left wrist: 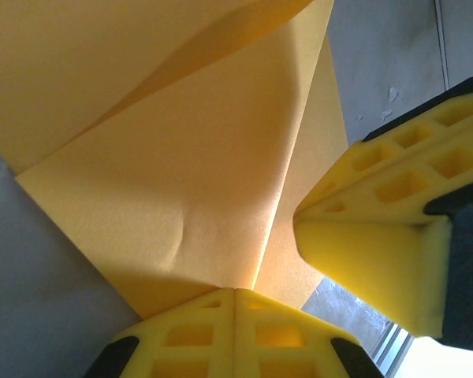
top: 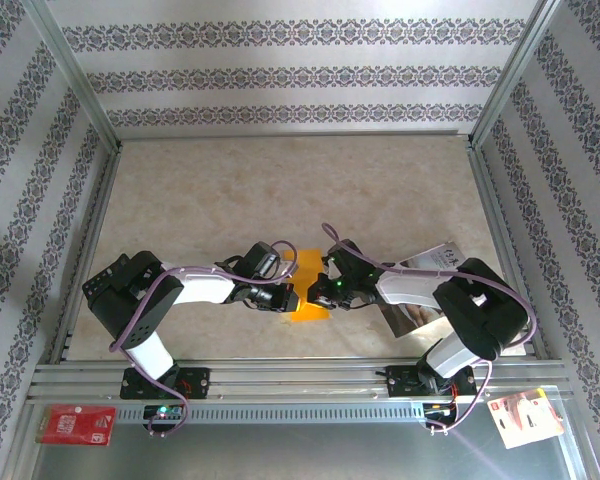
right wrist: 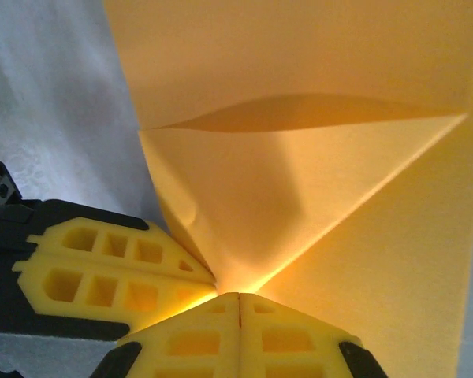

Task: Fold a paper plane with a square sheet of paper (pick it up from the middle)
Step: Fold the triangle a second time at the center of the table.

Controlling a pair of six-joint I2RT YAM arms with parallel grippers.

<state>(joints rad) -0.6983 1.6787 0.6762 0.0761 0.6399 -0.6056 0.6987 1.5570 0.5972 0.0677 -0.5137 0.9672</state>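
Left gripper [left wrist: 235,295] and right gripper [right wrist: 239,299] each pinch the square sheet of paper [left wrist: 181,181] (partly folded).

Beige table [top: 280,180] (orange paper [top: 307,303], glossy sheet [top: 435,262])

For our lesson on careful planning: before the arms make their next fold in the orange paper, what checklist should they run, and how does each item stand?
1. Left hand shut on the paper: ok.
2. Right hand shut on the paper: ok.
3. Both hands pinching side by side: ok.
4. Folded flap lying flat: not ok, it bulges open.
5. Paper free of the photo sheet: cannot tell.
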